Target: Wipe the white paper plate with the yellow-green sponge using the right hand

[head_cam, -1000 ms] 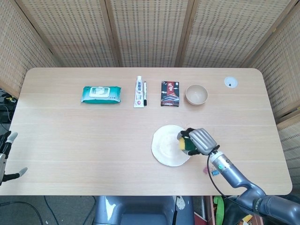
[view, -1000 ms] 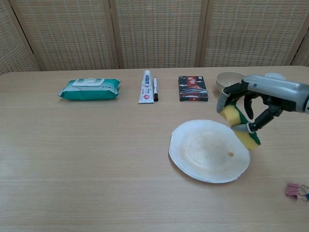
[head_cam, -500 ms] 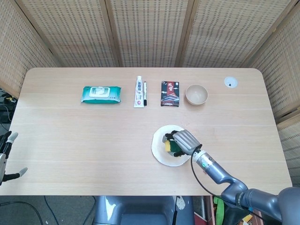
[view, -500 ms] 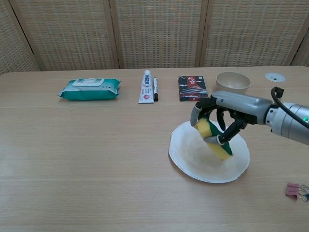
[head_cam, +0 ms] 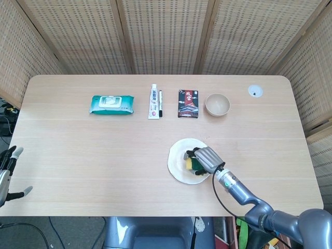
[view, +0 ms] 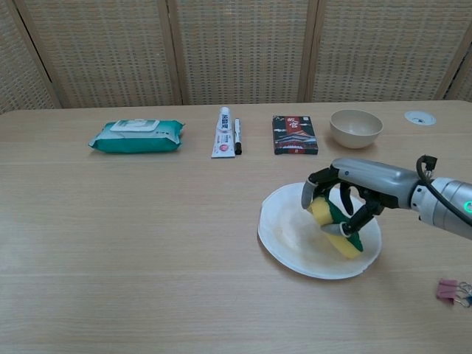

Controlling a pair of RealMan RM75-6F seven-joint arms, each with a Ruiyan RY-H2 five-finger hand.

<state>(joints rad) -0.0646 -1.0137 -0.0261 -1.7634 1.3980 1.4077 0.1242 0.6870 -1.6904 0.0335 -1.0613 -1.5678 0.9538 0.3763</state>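
The white paper plate [head_cam: 179, 162] [view: 290, 237] lies on the table right of centre, near the front. My right hand [head_cam: 206, 158] [view: 355, 186] grips the yellow-green sponge [head_cam: 191, 164] [view: 335, 225] and presses it onto the plate's right half. The hand's back hides most of the sponge in the head view. My left hand [head_cam: 8, 168] hangs at the far left edge of the head view, off the table, fingers apart and holding nothing.
Along the back stand a green wet-wipes pack [view: 136, 136], a white tube [view: 223, 132] with a black pen [view: 237, 136] beside it, a dark card box [view: 295, 134] and a beige bowl [view: 356, 127]. Pink binder clips [view: 449, 290] lie at the front right.
My right hand carried the sponge from the plate's right rim leftward onto the plate, then drew it slightly back toward the front right. The left hand barely shifted.
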